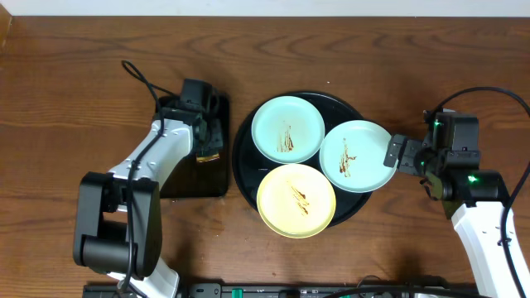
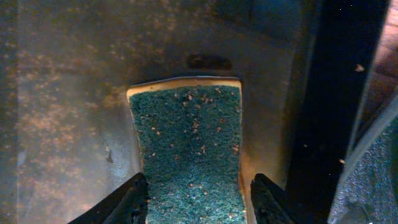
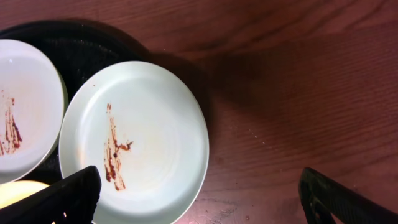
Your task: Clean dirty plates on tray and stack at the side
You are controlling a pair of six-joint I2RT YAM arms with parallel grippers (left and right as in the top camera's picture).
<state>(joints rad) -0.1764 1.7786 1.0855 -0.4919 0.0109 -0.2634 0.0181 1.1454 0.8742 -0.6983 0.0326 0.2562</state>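
Observation:
Three smeared plates lie on the round black tray (image 1: 242, 157): a mint-blue plate (image 1: 286, 128) at the back, a mint-blue plate (image 1: 358, 156) on the right that overhangs the rim, and a yellow plate (image 1: 296, 199) in front. My right gripper (image 1: 396, 153) is open at the right plate's outer edge. In the right wrist view its fingers (image 3: 199, 190) straddle that plate's (image 3: 137, 143) rim. My left gripper (image 1: 207, 142) is open over a sponge (image 2: 186, 149), with one finger on each side of it (image 2: 199, 196).
The sponge lies green side up on a smaller rectangular black tray (image 1: 199, 178) left of the round tray. Bare wooden table (image 3: 298, 93) lies to the right of the plates. Cables run over both arms.

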